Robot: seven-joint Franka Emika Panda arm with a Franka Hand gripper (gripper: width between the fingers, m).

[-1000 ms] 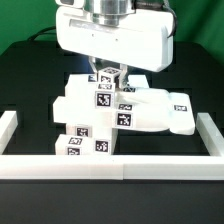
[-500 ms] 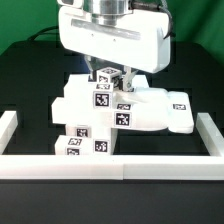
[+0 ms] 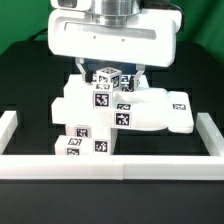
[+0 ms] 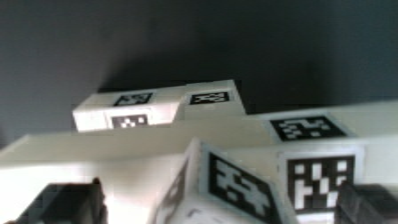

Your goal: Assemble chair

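Note:
The white chair parts stand grouped at the table's middle: flat slabs, a tagged front block and a small tagged block on top. My gripper hangs straight above the small block, with a dark finger on each side of it. The jaws look open and the block rests on the parts below. In the wrist view the small block fills the space at my gripper, with a tagged white part beyond it.
A low white border wall runs along the front, with side walls at the exterior view's left and right. The table top is black.
The gripper has opened and looks wider in the exterior view. The small block has stayed in place on the chair parts.

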